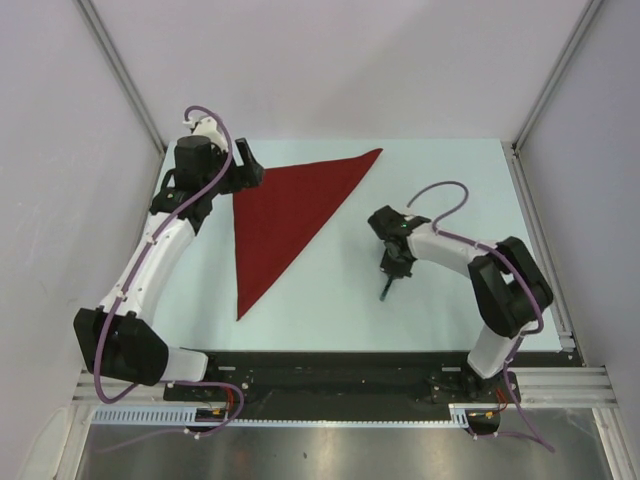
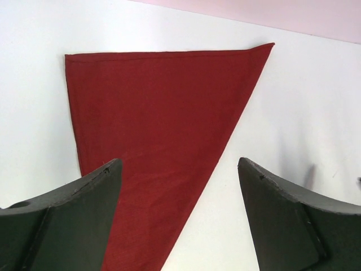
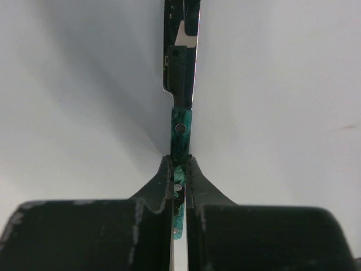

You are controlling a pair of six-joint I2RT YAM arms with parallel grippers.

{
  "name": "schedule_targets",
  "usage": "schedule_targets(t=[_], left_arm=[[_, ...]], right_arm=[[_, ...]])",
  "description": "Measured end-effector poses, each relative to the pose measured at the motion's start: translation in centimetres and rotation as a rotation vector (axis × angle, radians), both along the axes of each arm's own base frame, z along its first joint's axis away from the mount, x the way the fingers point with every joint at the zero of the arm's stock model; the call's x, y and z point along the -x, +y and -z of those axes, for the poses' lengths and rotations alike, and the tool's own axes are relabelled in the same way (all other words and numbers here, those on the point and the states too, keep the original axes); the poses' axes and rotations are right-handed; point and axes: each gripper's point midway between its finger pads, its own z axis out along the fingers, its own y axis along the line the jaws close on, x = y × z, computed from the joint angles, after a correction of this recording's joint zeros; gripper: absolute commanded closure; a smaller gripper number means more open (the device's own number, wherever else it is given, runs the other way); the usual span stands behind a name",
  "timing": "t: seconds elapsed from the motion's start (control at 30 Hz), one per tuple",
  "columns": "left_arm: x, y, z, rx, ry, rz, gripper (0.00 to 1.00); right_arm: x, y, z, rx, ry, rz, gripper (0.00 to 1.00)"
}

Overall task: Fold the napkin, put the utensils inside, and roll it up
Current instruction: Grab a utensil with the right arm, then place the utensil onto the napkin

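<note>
Top external view: the napkin (image 1: 285,215), dark red and folded into a triangle, lies flat on the pale table (image 1: 440,170), left of centre, one point reaching toward the far right and another toward the near edge. Right of it and apart from it, a utensil (image 1: 386,291) is pinched by the right gripper (image 1: 396,265), roughly level just over the table. Right wrist view: the jaws are pressed together on the utensil's mottled green, riveted handle (image 3: 181,127); silvery metal extends beyond. Left gripper (image 1: 245,170): above the napkin's far left corner, fingers (image 2: 84,214) spread wide, holding nothing.
</note>
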Motion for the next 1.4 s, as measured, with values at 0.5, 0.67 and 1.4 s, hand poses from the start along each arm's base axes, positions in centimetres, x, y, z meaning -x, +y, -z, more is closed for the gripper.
schedule_targets(t=[0.5, 0.67, 1.4], left_arm=[[-0.4, 1.8, 0.4, 0.049, 0.015, -0.036, 0.12], [-0.6, 2.3, 0.2, 0.06, 0.012, -0.041, 0.12], [-0.7, 2.6, 0.3, 0.105, 0.023, -0.035, 0.12]], right_arm=[[-12.0, 22.3, -6.6, -0.337, -0.258, -0.196, 1.0], [-13.4, 24.6, -4.5, -0.391, -0.25, -0.151, 1.0], [-15.5, 26.5, -1.7, -0.506, -0.232, 0.072, 1.0]])
